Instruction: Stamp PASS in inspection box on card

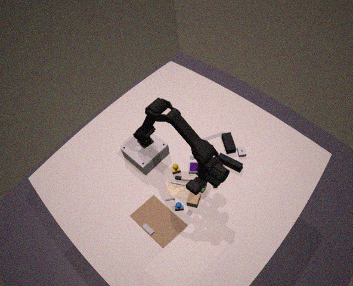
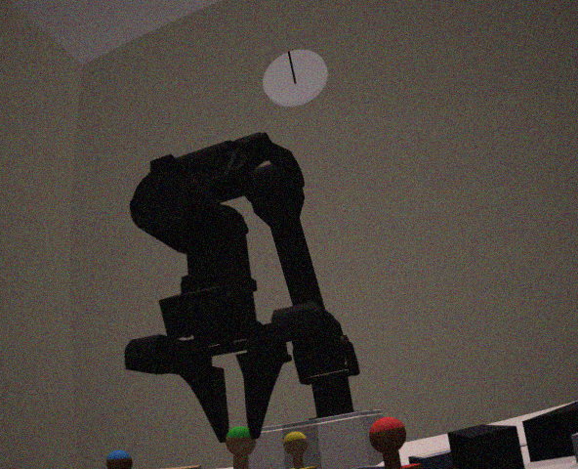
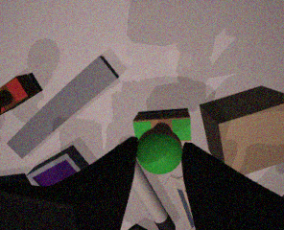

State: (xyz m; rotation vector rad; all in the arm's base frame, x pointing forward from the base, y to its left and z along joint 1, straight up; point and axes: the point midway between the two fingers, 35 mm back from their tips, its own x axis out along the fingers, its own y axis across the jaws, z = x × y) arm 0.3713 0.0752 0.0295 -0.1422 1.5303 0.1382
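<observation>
My gripper [image 2: 239, 437] [image 3: 160, 148] points down and is shut on the green stamp [image 2: 239, 446] [image 3: 159, 154] [image 1: 203, 189], with the fingertips at its round knob. Its base shows beyond the knob in the wrist view; whether it touches the bench I cannot tell. The stamp's print face is hidden. The purple ink pad [image 1: 194, 167] [image 3: 56, 172] lies left of the gripper in the wrist view. The cream card [image 1: 176, 190] lies beside the gripper in the top view; its box is too small to make out. No lettering on the stamps is readable.
A wooden block [image 1: 193, 199] [image 3: 259, 139] stands close right of the fingers in the wrist view. A yellow stamp [image 1: 175, 168], a blue stamp [image 1: 179, 206], a red stamp [image 2: 387, 434] [image 3: 14, 92], a grey bar [image 3: 65, 107], a brown board [image 1: 160, 215] and black boxes [image 1: 228, 142] lie around.
</observation>
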